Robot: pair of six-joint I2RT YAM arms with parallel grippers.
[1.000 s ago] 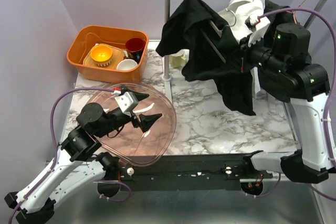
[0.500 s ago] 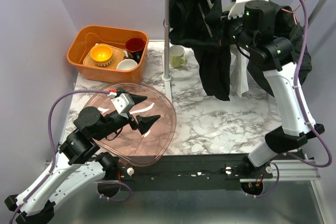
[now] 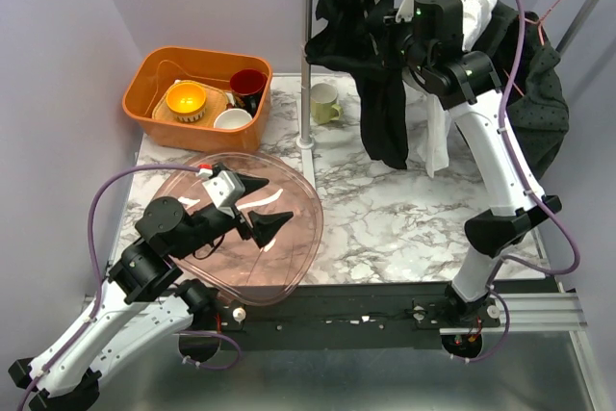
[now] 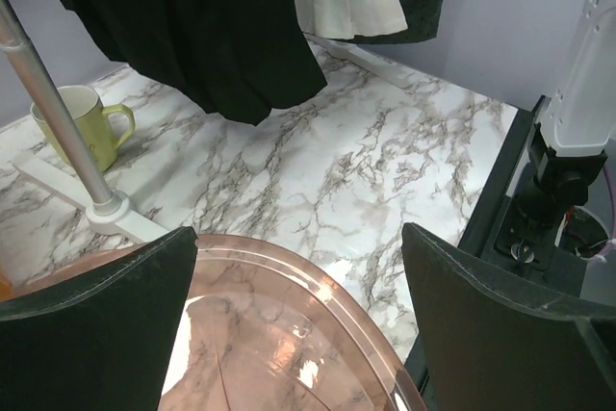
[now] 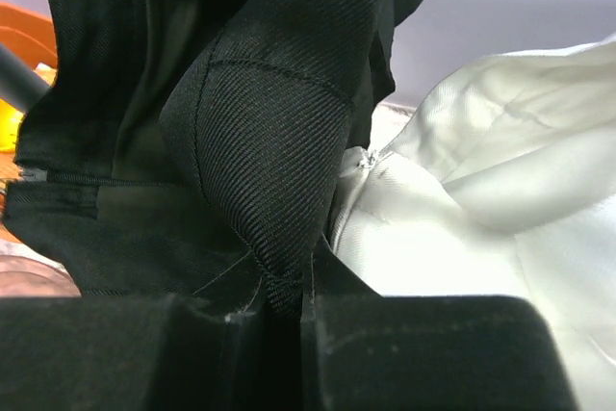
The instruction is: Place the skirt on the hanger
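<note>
Skirt (image 3: 385, 122), limp and light, hangs from the right gripper (image 5: 284, 303), jaws clenched on a fold; waistband likely holds surer; left gripper (image 4: 298, 305) gapes.

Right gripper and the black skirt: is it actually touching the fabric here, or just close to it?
Touching. The right wrist view shows a fold of the black skirt pinched in the right gripper, with fabric running down into the narrow slit between its two fingers.
</note>
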